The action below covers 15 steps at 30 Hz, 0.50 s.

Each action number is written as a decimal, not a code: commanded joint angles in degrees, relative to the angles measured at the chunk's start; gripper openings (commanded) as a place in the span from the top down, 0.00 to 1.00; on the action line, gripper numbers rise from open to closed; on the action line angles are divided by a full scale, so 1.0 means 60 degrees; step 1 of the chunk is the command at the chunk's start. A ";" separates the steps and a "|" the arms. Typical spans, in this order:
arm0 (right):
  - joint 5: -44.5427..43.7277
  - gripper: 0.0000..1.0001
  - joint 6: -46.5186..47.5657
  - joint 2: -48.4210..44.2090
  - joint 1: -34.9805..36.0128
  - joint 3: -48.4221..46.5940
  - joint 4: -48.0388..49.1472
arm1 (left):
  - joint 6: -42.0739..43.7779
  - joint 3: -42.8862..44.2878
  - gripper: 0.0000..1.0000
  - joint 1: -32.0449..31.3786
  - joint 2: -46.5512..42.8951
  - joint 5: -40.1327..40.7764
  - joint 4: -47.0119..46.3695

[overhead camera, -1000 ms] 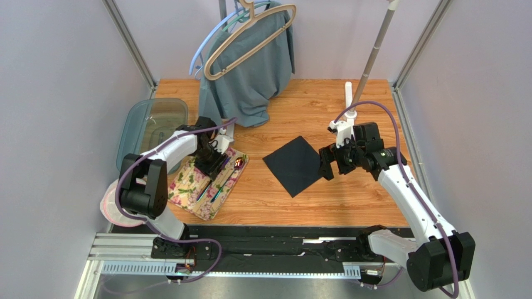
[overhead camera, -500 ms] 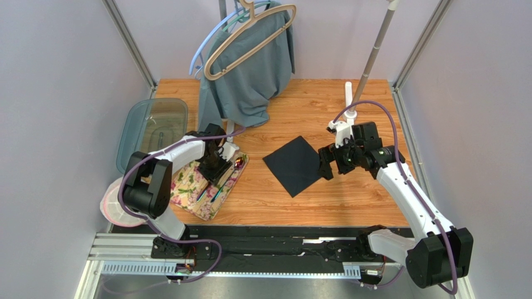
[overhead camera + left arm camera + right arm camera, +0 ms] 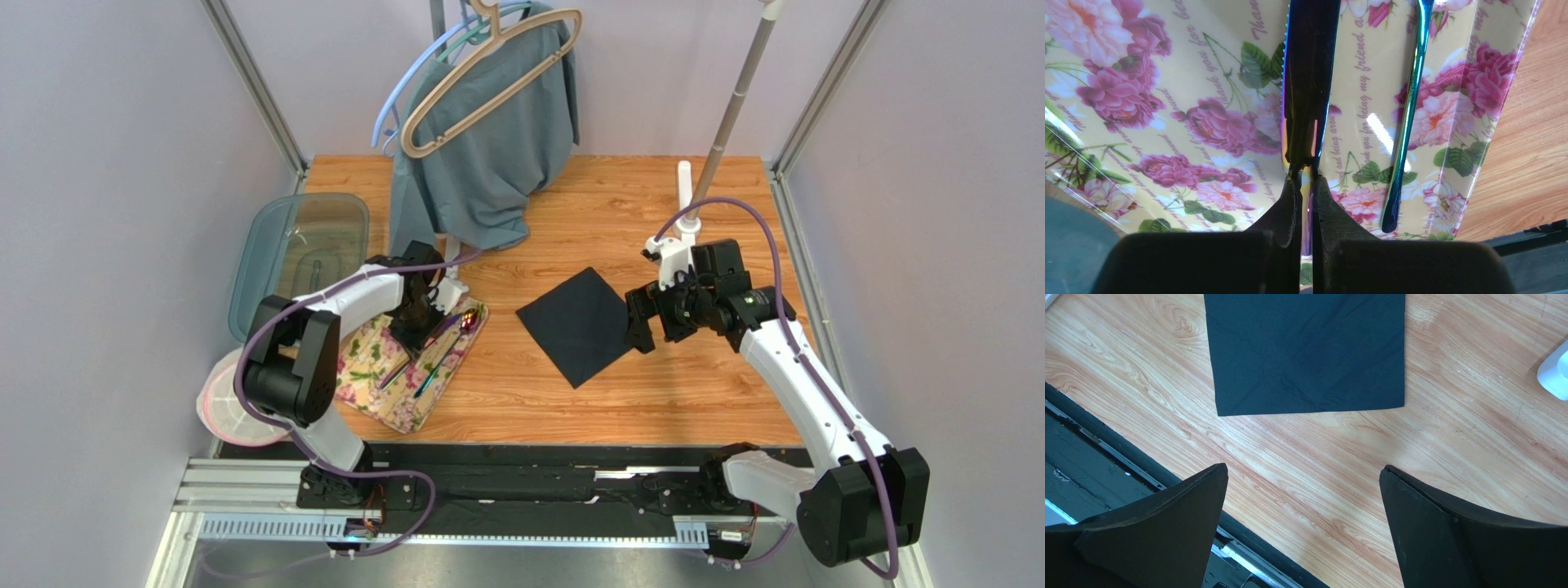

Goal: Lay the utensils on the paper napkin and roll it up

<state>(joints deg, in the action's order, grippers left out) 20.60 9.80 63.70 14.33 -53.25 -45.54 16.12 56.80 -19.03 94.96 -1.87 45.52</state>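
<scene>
We see wooden table (image 3: 638,392), warm orange grain, evenly lit, soft glare in patches. Pale lilac walls (image 3: 111,184) close it in on three sides. Metal posts (image 3: 254,83) rise at back corners. Grey-teal garment (image 3: 491,159) hangs on hangers (image 3: 485,74) at back, hem reaching tabletop. We note slanted grey pole (image 3: 736,98) back right, clear bin (image 3: 301,251) at left edge, black rail (image 3: 552,472) along near edge.

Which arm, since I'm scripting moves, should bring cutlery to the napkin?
Left. The left gripper is shut on a utensil over the floral mat; the right gripper hangs open by the black napkin, empty.
</scene>
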 commanded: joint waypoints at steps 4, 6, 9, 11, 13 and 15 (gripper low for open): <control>-0.0064 0.00 0.0051 -0.0099 -0.0059 0.0028 0.0383 | -0.0372 0.0509 1.00 -0.0037 -0.0210 -0.0553 0.0250; -0.0079 0.00 0.0036 -0.0085 -0.0044 0.0028 0.0383 | -0.0503 0.0699 1.00 -0.0051 -0.0401 -0.0538 0.0382; -0.0123 0.00 0.0022 -0.0055 -0.0044 0.0028 0.0412 | -0.0752 0.0963 1.00 -0.0037 -0.0606 -0.0523 0.0704; -0.0166 0.00 -0.0008 -0.0026 -0.0044 -0.0001 0.0427 | -0.1030 0.1095 1.00 -0.0037 -0.0723 -0.0465 0.0792; -0.0239 0.00 -0.0022 -0.0041 -0.0059 -0.0030 0.0441 | -0.1192 0.1168 1.00 -0.0037 -0.0811 -0.0406 0.0909; -0.0284 0.00 -0.0066 -0.0026 -0.0073 -0.0031 0.0441 | -0.1382 0.1329 1.00 -0.0051 -0.0870 -0.0464 0.1055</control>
<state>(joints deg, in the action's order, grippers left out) 19.99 9.82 63.70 14.20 -53.25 -45.34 11.51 61.63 -19.09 92.71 -3.99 49.10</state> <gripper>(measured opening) 0.998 0.032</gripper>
